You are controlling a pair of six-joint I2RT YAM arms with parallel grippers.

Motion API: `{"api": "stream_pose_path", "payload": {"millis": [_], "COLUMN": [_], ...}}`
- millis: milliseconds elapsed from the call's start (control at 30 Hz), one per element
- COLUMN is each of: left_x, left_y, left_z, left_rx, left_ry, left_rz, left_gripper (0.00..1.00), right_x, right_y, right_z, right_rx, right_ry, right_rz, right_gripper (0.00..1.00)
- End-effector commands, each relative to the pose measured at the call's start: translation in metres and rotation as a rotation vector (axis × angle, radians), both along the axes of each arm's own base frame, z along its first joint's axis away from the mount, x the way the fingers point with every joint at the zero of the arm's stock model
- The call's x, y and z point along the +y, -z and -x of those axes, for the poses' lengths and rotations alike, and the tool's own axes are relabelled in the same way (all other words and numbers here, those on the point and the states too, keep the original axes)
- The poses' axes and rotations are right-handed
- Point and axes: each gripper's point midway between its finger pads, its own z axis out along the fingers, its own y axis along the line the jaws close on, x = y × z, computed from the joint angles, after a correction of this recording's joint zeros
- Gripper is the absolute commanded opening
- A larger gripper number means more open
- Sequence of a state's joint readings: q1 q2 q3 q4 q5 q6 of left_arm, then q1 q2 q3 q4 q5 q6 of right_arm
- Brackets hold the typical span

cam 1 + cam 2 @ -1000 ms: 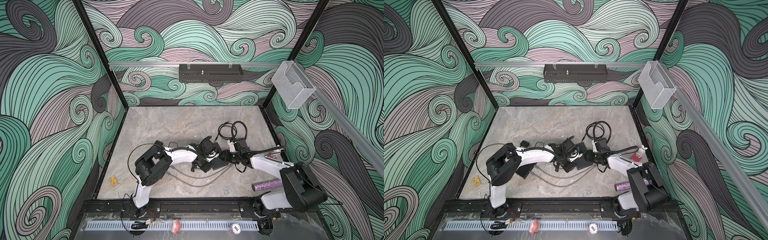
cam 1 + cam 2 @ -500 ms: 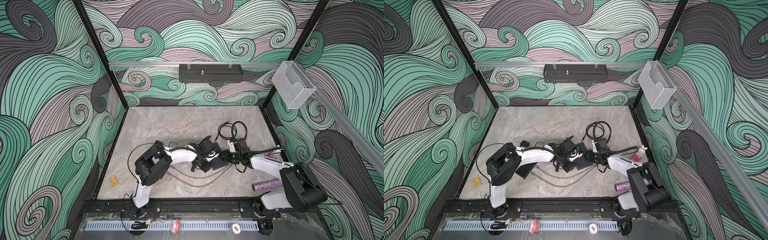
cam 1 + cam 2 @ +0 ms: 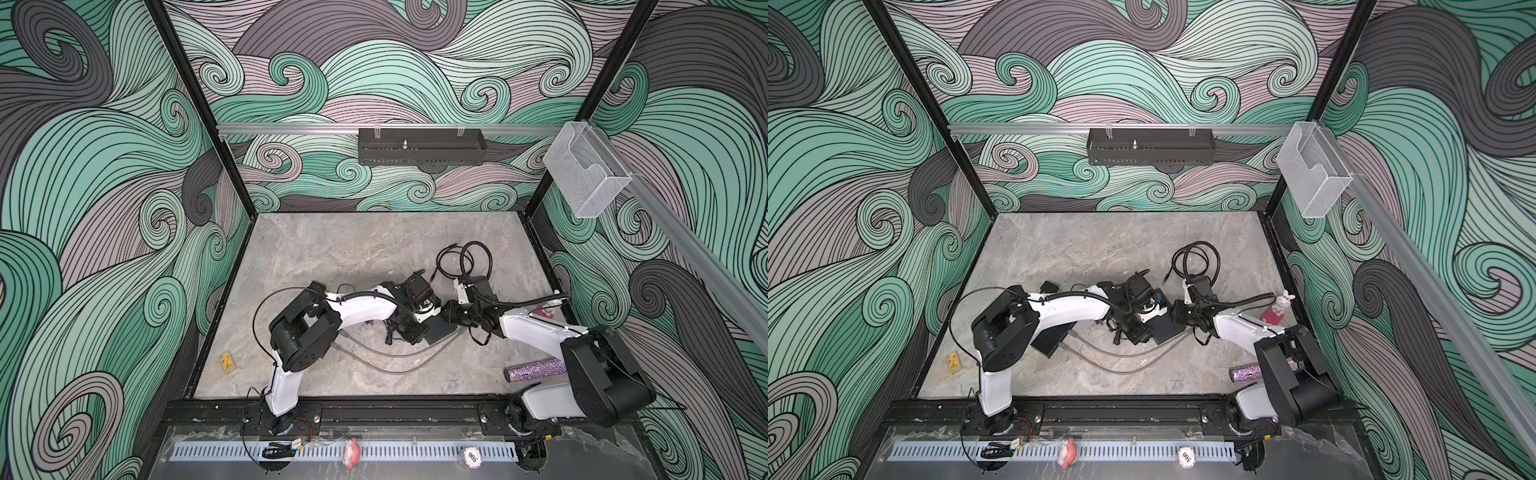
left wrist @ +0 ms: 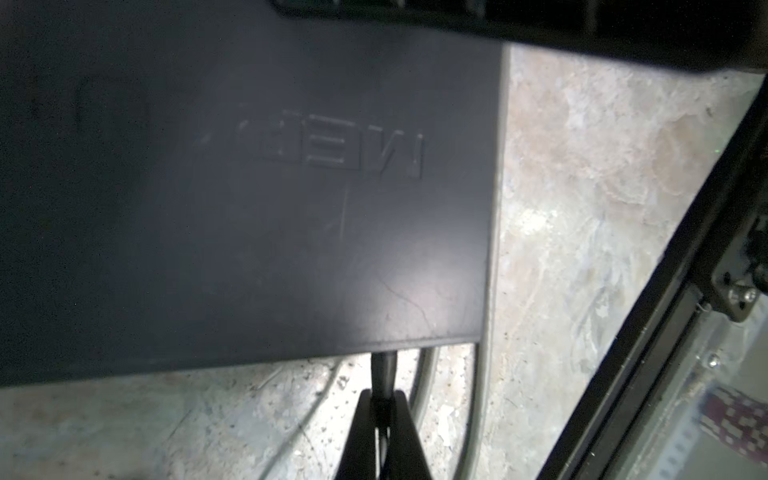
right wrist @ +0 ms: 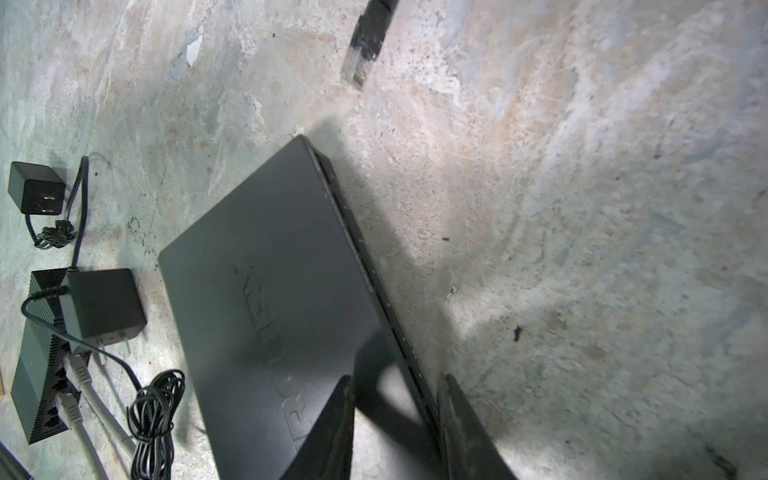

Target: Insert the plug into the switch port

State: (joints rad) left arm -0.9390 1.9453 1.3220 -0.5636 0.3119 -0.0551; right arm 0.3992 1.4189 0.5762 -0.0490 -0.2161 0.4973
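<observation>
The plug (image 4: pixel 384 368) is pinched tight in my left jaws, which are closed on its black boot right at the edge of the switch (image 4: pixel 249 187). Its tip is hidden under that edge, so I cannot tell whether it sits in a port. In both top views the switch (image 3: pixel 441 331) (image 3: pixel 1169 328) lies flat on the surface (image 3: pixel 353 257), right of the middle and nearer the front edge than the back, with both arms meeting over it. My right jaws stand part open across one long side of the switch near a corner, one over its lid and the other just beside it above the bare surface. I cannot tell whether either touches it. A second, loose plug (image 5: pixel 360 54) lies on the surface a little beyond the switch's far corner, on a coil of black cable (image 3: pixel 465 259) that loops toward the back right. Left of the switch a smaller ribbed box (image 5: pixel 37 361) has grey cables (image 3: pixel 395 363) plugged into it, and these curve along toward the front edge. Two black power adapters (image 5: pixel 35 193) rest beside that box. A glittery tube (image 3: pixel 535 370) lies near the front right corner.
</observation>
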Motion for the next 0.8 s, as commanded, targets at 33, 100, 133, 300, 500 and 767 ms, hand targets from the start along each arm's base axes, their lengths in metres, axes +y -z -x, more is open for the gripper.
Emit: {"api": "stream_pose_path", "payload": {"millis": [33,100,133,300,500,767], "left_x": [-0.075,-0.074,-0.073,-0.071,-0.069,-0.071], "left_y": [-0.081,-0.075,-0.07,-0.056,-0.047,-0.047], "left_z": [-0.038,-0.04,-0.041,-0.049,-0.061,-0.075], "left_rx": [-0.183,-0.187,-0.189,-0.194,-0.196,-0.206], "left_ry": [0.026,0.013,0.006,-0.032,-0.059,-0.083], "left_rz": [0.367,0.359,0.35,0.313,0.291,0.296], "left_gripper": [0.0,0.0,0.0,0.0,0.0,0.0], "right_x": [0.022,0.022,0.024,0.027,0.03,0.043], "right_y": [0.02,0.019,0.019,0.019,0.017,0.017], "right_z": [0.061,0.06,0.062,0.065,0.07,0.08], "right_rx": [0.222,0.221,0.226,0.238,0.238,0.243], "right_ry": [-0.133,-0.131,-0.134,-0.141,-0.152,-0.175], "right_rz": [-0.057,-0.064,-0.075,-0.097,-0.1,-0.108], "right_gripper": [0.33,0.33,0.33,0.33,0.33,0.33]}}
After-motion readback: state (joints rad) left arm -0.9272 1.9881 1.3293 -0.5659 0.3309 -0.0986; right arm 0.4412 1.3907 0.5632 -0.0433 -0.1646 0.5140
